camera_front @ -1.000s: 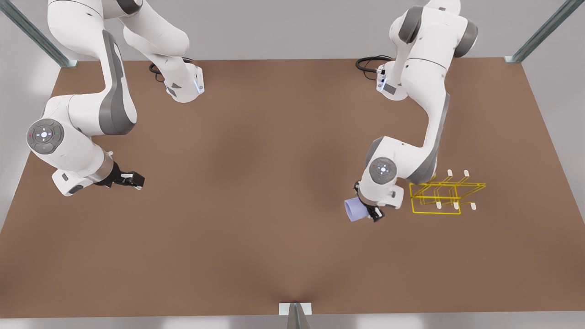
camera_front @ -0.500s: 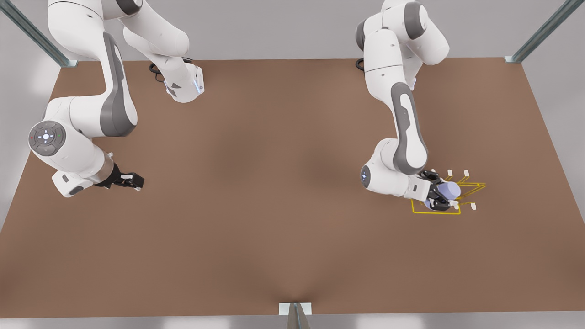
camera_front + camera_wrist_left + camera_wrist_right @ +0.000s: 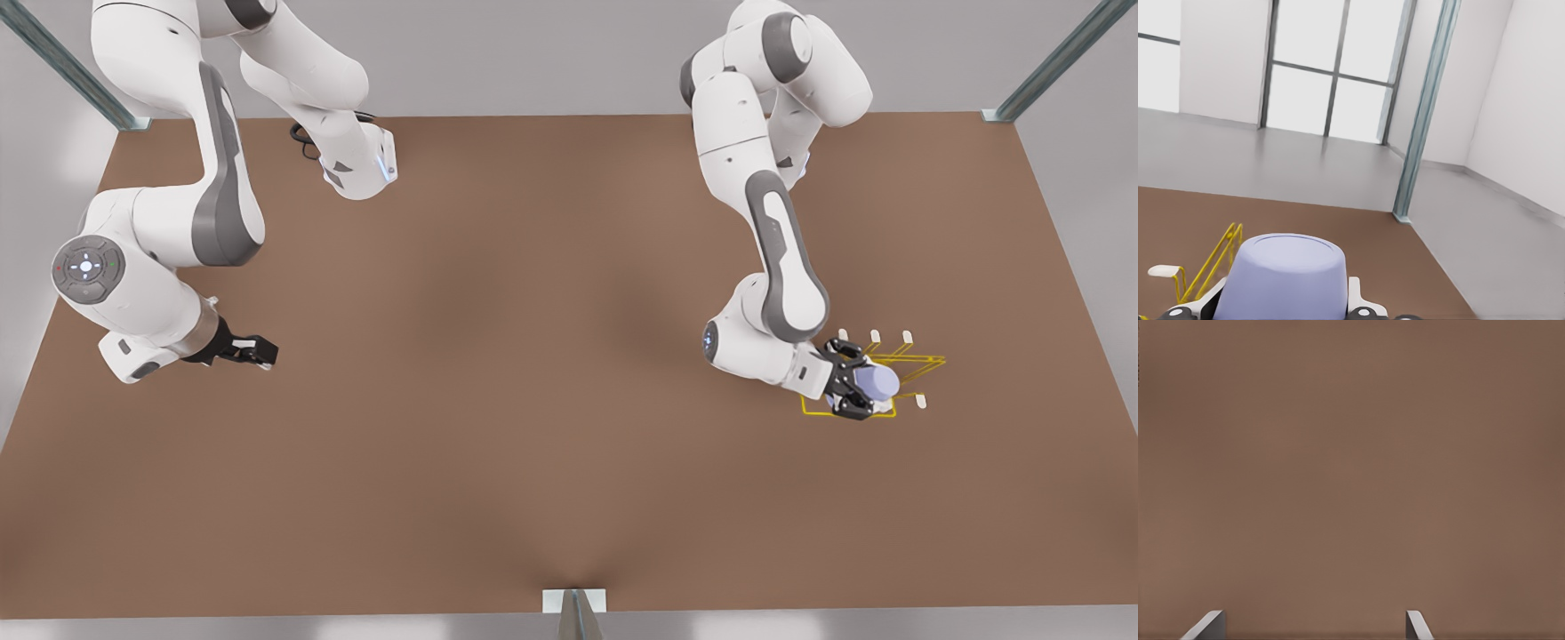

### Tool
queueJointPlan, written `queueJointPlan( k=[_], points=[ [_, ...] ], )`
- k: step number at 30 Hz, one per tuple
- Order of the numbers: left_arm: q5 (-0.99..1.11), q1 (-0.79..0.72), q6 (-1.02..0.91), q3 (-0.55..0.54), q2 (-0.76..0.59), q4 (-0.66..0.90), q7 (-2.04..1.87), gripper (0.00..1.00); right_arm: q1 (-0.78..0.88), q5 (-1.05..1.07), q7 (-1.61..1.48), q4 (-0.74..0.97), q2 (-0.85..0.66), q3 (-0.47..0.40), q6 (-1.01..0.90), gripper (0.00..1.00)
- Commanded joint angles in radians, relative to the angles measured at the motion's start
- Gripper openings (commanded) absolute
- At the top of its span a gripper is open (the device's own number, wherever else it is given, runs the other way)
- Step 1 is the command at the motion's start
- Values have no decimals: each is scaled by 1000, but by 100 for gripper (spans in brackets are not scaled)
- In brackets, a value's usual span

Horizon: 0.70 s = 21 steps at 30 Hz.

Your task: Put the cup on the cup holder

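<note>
The pale lavender-blue cup [image 3: 876, 380] is held flat end up between the fingers of my left gripper [image 3: 858, 384], which is shut on it. Cup and gripper hover over the near left part of the yellow wire cup holder [image 3: 922, 362] at the front view's right. In the left wrist view the cup [image 3: 1286, 280] sits between the fingers [image 3: 1355, 295], with the cup holder's yellow wires [image 3: 1219, 257] and a white peg tip [image 3: 1165, 271] beside it. My right gripper [image 3: 252, 352] waits open, low over the table at the front view's left, with its fingertips [image 3: 1210, 625] above bare table.
The brown table [image 3: 533, 356] stretches wide between the two arms. Metal frame posts [image 3: 1053, 62] stand at the back corners and a bracket [image 3: 574, 603] sits at the middle of the front edge. Both arm bases stand along the back edge.
My left arm swung the cup from the rack's left side to over the rack, then turned slightly. The right arm barely moved.
</note>
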Motion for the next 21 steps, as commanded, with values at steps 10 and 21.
queueJointPlan(
  k=[10, 21],
  points=[
    [22, 77, 86, -4, 50, 26, 74, 80, 4, 1, 2, 1, -1, 1, -17, 100],
    [22, 11, 86, 1, 33, -44, 81, 80, 1, 8, 15, -17, -12, 2, 32, 100]
  ],
)
